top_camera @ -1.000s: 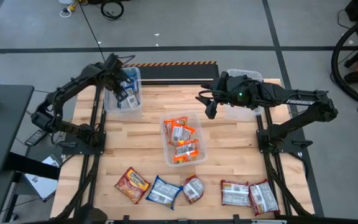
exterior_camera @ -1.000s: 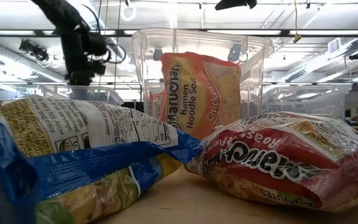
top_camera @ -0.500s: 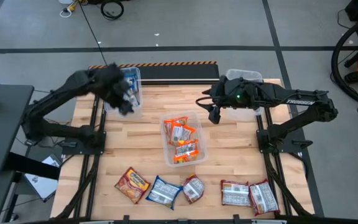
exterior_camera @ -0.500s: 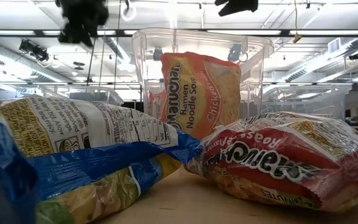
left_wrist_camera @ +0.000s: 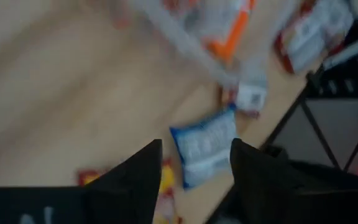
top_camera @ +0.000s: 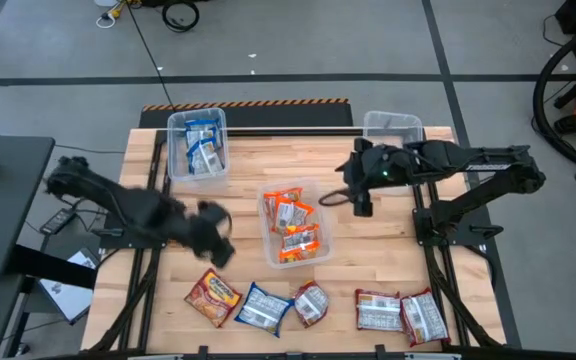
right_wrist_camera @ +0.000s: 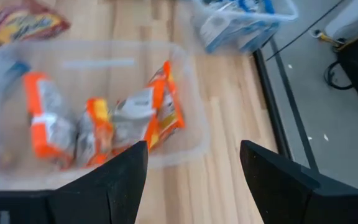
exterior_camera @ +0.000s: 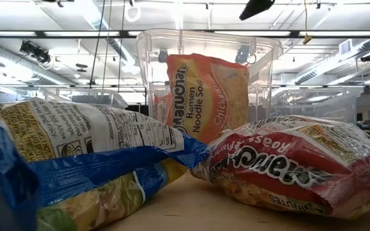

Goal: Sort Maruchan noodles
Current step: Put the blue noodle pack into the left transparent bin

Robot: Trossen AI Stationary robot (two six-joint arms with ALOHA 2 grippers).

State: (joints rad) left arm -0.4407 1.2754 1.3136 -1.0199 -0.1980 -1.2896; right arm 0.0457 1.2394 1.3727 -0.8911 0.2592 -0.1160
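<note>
Over the table's 8 o'clock area, left gripper (top_camera: 218, 232) hangs released above blue packet (top_camera: 262, 307); next, probably descend and grasp. Right gripper (top_camera: 360, 200) waits released, empty, at 2 o'clock.

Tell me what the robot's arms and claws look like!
Both arms are black and jointed, on dark frames by the table. The right arm has pale lettering along it and a tiny green light. Each claw, left claw and right claw, has two flat, dark, blade-shaped fingers.
</note>
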